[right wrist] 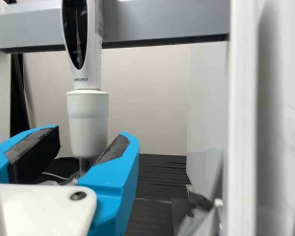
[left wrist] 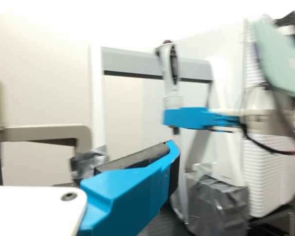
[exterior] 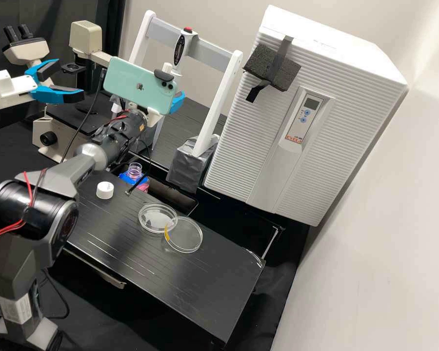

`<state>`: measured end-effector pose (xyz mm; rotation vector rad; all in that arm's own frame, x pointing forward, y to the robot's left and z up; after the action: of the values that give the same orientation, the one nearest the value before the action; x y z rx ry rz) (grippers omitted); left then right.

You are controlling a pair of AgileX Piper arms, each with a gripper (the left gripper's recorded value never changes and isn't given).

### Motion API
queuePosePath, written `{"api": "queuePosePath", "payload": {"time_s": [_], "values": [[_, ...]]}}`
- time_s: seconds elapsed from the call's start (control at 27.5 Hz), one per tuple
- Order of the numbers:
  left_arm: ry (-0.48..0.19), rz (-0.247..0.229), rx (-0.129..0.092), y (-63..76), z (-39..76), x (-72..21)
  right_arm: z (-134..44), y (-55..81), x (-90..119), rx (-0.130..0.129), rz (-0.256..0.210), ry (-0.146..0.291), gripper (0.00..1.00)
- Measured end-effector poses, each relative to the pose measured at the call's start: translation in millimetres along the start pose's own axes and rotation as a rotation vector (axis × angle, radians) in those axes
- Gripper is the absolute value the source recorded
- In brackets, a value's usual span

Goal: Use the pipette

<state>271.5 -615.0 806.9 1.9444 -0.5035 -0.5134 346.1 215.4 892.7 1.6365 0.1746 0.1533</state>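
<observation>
Nearest on the tabletop [exterior: 190, 287] lie two clear dishes [exterior: 157, 217], then one white cap [exterior: 105, 190] and one bottle [exterior: 135, 171]. Beyond, the single pipette [right wrist: 83, 73] hangs on its white stand [exterior: 214, 107]. The right end effector [right wrist: 86, 142] sits part-open astride its lower barrel, unclamped. The left end effector [exterior: 53, 84] gapes wide, empty. A phone [exterior: 139, 85] hides the pipette's lower end from above.

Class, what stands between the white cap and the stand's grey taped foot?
A small open bottle, seen in the high view, stands between the cap and the foot.
</observation>
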Motion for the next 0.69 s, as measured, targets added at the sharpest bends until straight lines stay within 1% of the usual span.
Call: {"api": "queuePosePath", "payload": {"time_s": [0.04, 0.07, 0.11, 0.15, 0.18, 0.22, 0.25, 0.29, 0.33, 0.36, 0.4, 0.44, 0.47, 0.54, 0.58, 0.62, 0.65, 0.69], "values": [[0.026, 0.003, 0.013, -1.4, 0.7, -4.4, 3.0, 1.9, -9.0, -0.001, 0.02, 0.008, 1.0], [0.05, 0.003, 0.012, -3.0, 0.1, -7.8, 5.8, 2.0, -15.2, -0.001, 0.035, 0.011, 1.0], [0.074, 0.003, 0.019, -4.4, 0.3, -11.5, 6.1, 4.4, -22.1, -0.002, 0.056, 0.021, 1.0], [0.089, 0.001, 0.027, -5.6, 0.8, -14.5, 7.5, 6.4, -29.9, 0.0, 0.083, 0.03, 1.0], [0.119, -0.004, 0.044, -8.0, 1.4, -19.4, 10.2, 8.7, -41.0, 0.001, 0.124, 0.043, 1.0], [0.137, -0.005, 0.053, -8.8, 1.8, -22.3, 11.9, 9.8, -47.1, -0.001, 0.15, 0.047, 1.0], [0.158, -0.011, 0.058, -11.0, 1.9, -25.9, 14.5, 11.3, -54.9, -0.011, 0.187, 0.05, 1.0], [0.184, -0.02, 0.068, -13.3, 1.2, -30.0, 18.7, 11.3, -62.1, -0.03, 0.223, 0.049, 1.0], [0.201, -0.029, 0.078, -15.7, 2.0, -33.6, 21.3, 11.9, -69.4, -0.035, 0.256, 0.047, 1.0], [0.231, -0.044, 0.1, -18.7, 2.5, -40.2, 26.2, 10.5, -79.1, -0.047, 0.294, 0.041, 1.0], [0.246, -0.047, 0.109, -19.3, 3.2, -44.2, 30.8, 9.4, -86.7, -0.06, 0.323, 0.035, 1.0], [0.278, -0.056, 0.122, -21.6, 3.6, -51.2, 38.3, 5.8, -96.9, -0.078, 0.355, 0.025, 1.0], [0.295, -0.058, 0.139, -23.0, 4.4, -55.8, 41.5, 4.2, -101.8, -0.086, 0.37, 0.017, 1.0], [0.312, -0.051, 0.17, -25.6, 5.8, -63.4, 49.7, 0.8, -111.7, -0.091, 0.402, -0.01, 1.0], [0.323, -0.032, 0.191, -26.9, 6.4, -69.6, 55.2, -3.2, -118.2, -0.099, 0.413, -0.022, 1.0], [0.338, -0.015, 0.195, -27.3, 6.2, -73.6, 59.6, -5.8, -122.3, -0.109, 0.419, -0.031, 1.0], [0.365, 0.027, 0.197, -27.6, 5.3, -80.4, 63.4, -8.4, -126.3, -0.121, 0.429, -0.033, 1.0], [0.39, 0.042, 0.191, -28.5, 3.7, -84.7, 67.8, -11.0, -130.1, -0.131, 0.434, -0.04, 1.0]]}}
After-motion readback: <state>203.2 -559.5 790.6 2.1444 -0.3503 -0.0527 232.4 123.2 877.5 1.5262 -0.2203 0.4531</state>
